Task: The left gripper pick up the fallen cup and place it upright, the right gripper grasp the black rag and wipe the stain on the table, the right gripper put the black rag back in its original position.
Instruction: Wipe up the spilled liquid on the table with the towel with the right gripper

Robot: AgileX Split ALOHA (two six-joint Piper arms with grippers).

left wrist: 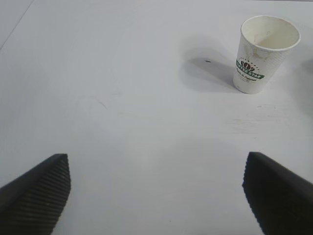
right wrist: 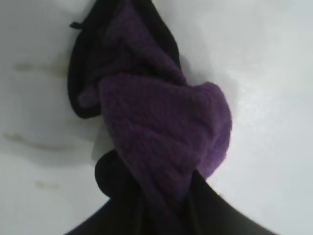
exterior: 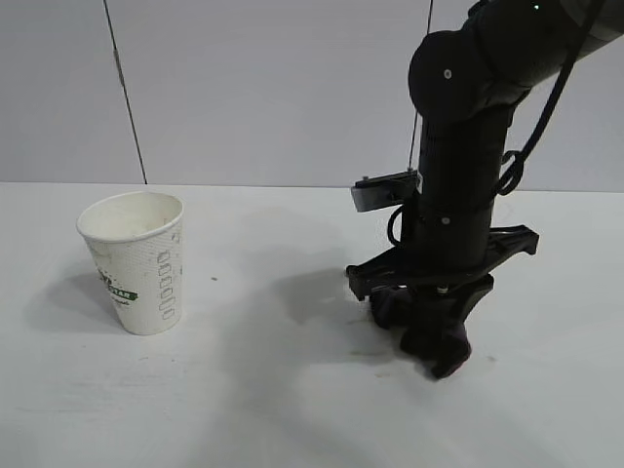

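The white paper cup (exterior: 136, 261) with a green logo stands upright on the table (exterior: 273, 390) at the left; it also shows in the left wrist view (left wrist: 265, 53). My left gripper (left wrist: 156, 191) is open and empty, well away from the cup, and is out of the exterior view. My right gripper (exterior: 434, 336) points down at the table on the right and is shut on the black rag (right wrist: 156, 127), a black and purple lump pressed against the tabletop. Faint yellowish-brown smears of the stain (right wrist: 34, 68) lie beside the rag.
A grey panelled wall (exterior: 273, 88) with dark seams stands behind the table. A tiny dark speck (left wrist: 208, 61) lies on the table near the cup. Bare tabletop lies between the cup and the right arm.
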